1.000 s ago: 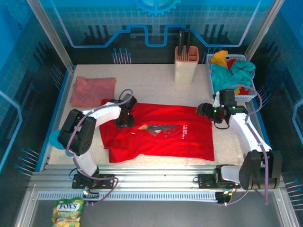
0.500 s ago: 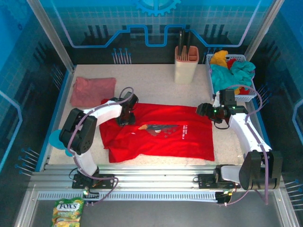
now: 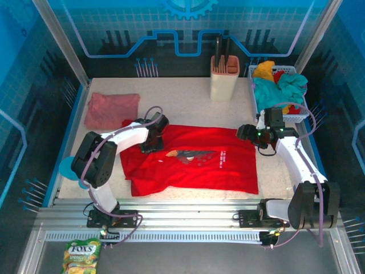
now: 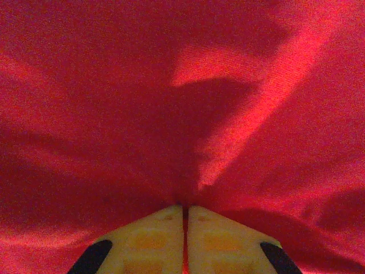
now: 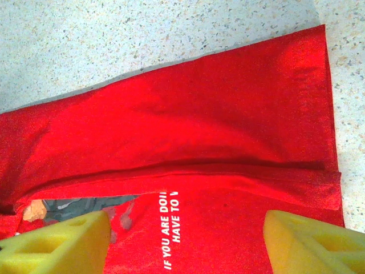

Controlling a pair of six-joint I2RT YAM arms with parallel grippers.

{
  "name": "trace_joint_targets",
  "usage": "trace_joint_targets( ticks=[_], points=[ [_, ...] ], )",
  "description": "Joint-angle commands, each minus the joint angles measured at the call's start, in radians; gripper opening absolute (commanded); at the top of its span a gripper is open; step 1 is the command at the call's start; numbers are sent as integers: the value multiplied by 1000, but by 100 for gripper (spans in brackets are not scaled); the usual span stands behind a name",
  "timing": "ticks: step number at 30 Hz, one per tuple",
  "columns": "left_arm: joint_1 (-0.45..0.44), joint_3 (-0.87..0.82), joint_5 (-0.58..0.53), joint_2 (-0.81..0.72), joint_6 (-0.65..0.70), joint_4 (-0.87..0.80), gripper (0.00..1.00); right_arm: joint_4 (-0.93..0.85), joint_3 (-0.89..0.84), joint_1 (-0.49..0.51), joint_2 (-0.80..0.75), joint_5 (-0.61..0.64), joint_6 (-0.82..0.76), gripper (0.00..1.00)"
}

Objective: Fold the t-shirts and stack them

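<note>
The left gripper (image 4: 184,210) pinches a fold of the red t-shirt (image 3: 199,171) spread on the worktop (image 3: 182,103); the right gripper (image 5: 185,222), released, hovers over its right side.

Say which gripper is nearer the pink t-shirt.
Left. The left gripper, jaws shut on the red t-shirt, is just off the pink t-shirt's near right corner; the right gripper is at the red t-shirt's right edge.

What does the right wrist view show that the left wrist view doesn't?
Right wrist: speckled table beyond the edge of the red shirt, white lettering, and the right fingers spread wide. Left wrist: the left fingers pressed together, pinching a raised fold. Both: the red shirt's cloth.
</note>
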Motion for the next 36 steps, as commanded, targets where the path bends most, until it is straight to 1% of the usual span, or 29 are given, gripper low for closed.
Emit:
trace_joint_targets(
  ticks=[1, 4, 7, 11, 13, 14, 16, 18, 21, 31, 34, 35, 36],
  points=[
    [-30, -12, -34, -85, -46, -73, 8, -12, -3, 13, 15, -2, -12, 72],
    [-60, -25, -43, -114, -73, -96, 7, -12, -6, 13, 24, -6, -14, 72],
    [-100, -37, -80, -127, -96, -122, 8, -1, -18, 13, 22, -15, -11, 72],
    [-105, -42, -119, -98, -95, -141, 11, 14, -23, 13, 22, -27, -4, 72],
    [-107, -32, -118, -87, -87, -148, 11, 14, -23, 12, 26, -27, -9, 72],
    [-109, -30, -120, -88, -87, -149, 13, 12, -23, 12, 25, -26, -10, 72],
    [-119, -29, -122, -94, -91, -145, 24, 9, -23, 11, 25, -28, -8, 72],
    [-123, -30, -112, -97, -95, -136, 33, 17, -23, 12, 23, -31, -5, 72],
    [-134, -30, -97, -95, -102, -133, 37, 19, -23, 11, 29, -33, -5, 72],
    [-202, -73, -29, -95, -160, -81, 36, 16, -23, 12, 31, -33, -7, 71],
    [-220, -93, 23, -116, -171, -46, 35, 19, -23, 12, 32, -38, -5, 71],
    [-222, -97, 30, -132, -170, -48, 35, 19, -23, 11, 33, -39, -5, 71],
    [-221, -97, 14, -156, -167, -60, 36, 16, -23, 11, 31, -42, -6, 71]
  ],
)
